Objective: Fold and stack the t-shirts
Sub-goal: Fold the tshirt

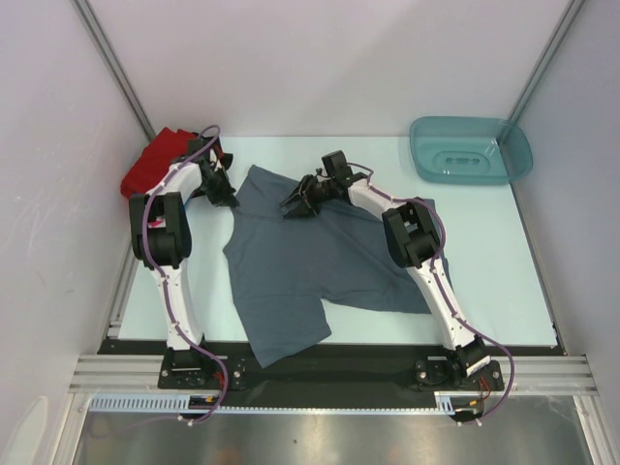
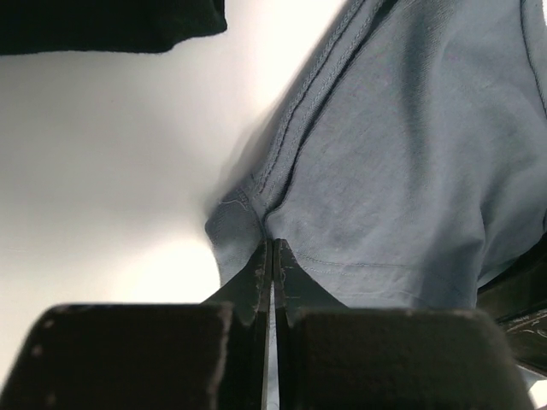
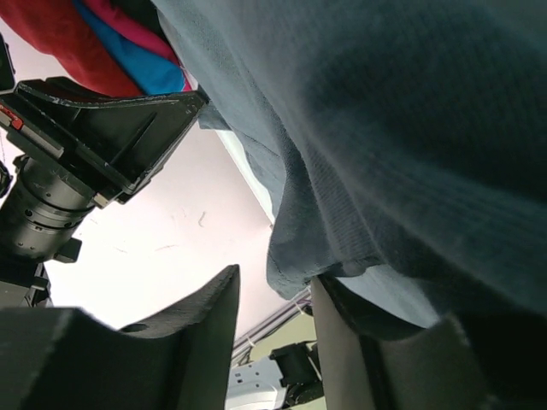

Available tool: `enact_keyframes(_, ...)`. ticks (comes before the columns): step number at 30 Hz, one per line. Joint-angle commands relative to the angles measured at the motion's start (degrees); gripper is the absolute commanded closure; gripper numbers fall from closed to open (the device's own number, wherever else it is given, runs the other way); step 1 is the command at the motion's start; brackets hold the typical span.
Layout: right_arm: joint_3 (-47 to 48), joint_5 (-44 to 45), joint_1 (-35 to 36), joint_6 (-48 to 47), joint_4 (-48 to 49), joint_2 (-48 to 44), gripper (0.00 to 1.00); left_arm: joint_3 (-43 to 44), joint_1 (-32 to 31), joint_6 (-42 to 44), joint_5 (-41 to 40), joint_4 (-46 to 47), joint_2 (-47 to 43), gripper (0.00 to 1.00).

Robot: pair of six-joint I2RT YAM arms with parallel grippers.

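Stretching across most of the overhead view, the pale table [image 1: 484, 252] is carrying everything. The largest thing on it is the grey-blue t-shirt [image 1: 310, 271], which is lying between the two arms, spread out but crumpled, its near corner reaching onto the black strip where the arm bases are bolted. Its cloth is showing as a plain, matte slate colour. A stitched double seam is running along the hem in the left wrist view, and soft creases are fanning out from the far edge, which is rising slightly off the table. At the far right corner the teal tub [image 1: 513, 155] is sitting close to that shirt. At the far left corner a bunched heap of other shirts is lying against the wall. From above the red t-shirt [image 1: 155, 160] is showing on top, while the right wrist view is also catching a bright blue t-shirt [image 3: 141, 60] and a strip of pink t-shirt [image 3: 120, 17] beside the red. The left gripper [image 2: 272, 252] is reaching to the grey-blue shirt's far left corner, its fingers pressed together and pinching the puckered hem there. The right gripper [image 3: 275, 286] is standing at the far edge nearer the middle, its fingers spread with a gap between them, the cloth's edge draping over one finger.
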Motion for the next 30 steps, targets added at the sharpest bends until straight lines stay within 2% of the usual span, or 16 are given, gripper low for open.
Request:
enact_keyframes(1, 0.7, -1.8, 0.1, -0.3, 0.1, 0.2, 0.57, 2.2, -0.4, 0.9, 0.4, 0.3, -0.2, 1.0)
enact_keyframes(8, -1.4, -2.3, 0.1, -1.7, 0.0, -1.0, 0.72, 1.0, -0.3, 1.3, 0.8, 0.8, -1.5, 1.0)
enact_keyframes(12, -2.7, -2.8, 0.3, -2.2, -0.2, -1.6, 0.89, 1.0, -0.4, 1.2, 1.2, 0.9, -1.6, 1.0)
enact_keyframes(17, -4.2, -2.7, 0.4, -3.1, -0.1, -2.7, 1.0, 1.1, -0.4, 1.3, 1.5, 1.0, -1.6, 1.0)
enact_keyframes(24, -4.4, -2.6, 0.7, -4.6, -0.6, -5.1, 1.0, 1.0, -0.5, 1.4, 2.4, 1.0, -2.8, 1.0)
enact_keyframes(30, -4.6, -2.1, 0.9, -9.1, -5.4, -7.5, 1.0, 0.1, -0.4, 1.4, 3.5, 1.4, -5.2, 1.0)
